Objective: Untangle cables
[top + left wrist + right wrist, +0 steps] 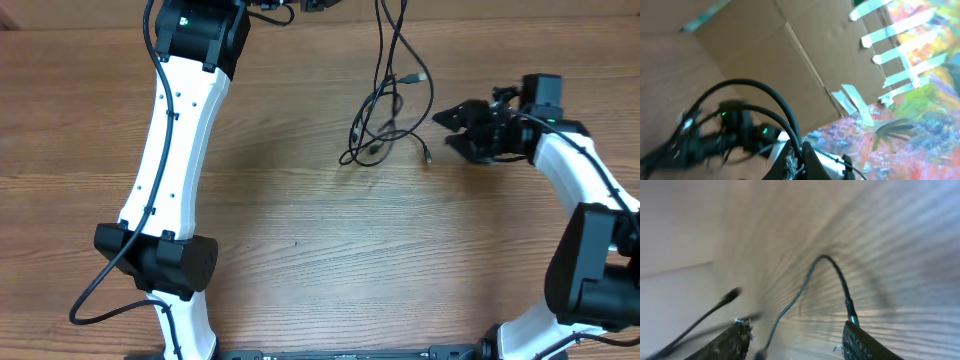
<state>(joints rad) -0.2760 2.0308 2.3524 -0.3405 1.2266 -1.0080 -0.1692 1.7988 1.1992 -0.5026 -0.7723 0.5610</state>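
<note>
The cables are thin black cords hanging in a loose tangle above the wooden table, right of centre at the back. Several strands rise from it past the top edge. A silver plug and a small dark plug stick out to the right. My left gripper is raised at the top of the overhead view and is shut on a black cable. My right gripper is open, just right of the tangle. In the right wrist view a thin cable arcs between its fingers.
The left arm stretches from the front left to the back of the wooden table. The right arm curves along the right side. The left wrist view shows a cardboard sheet with white tape strips beyond the table.
</note>
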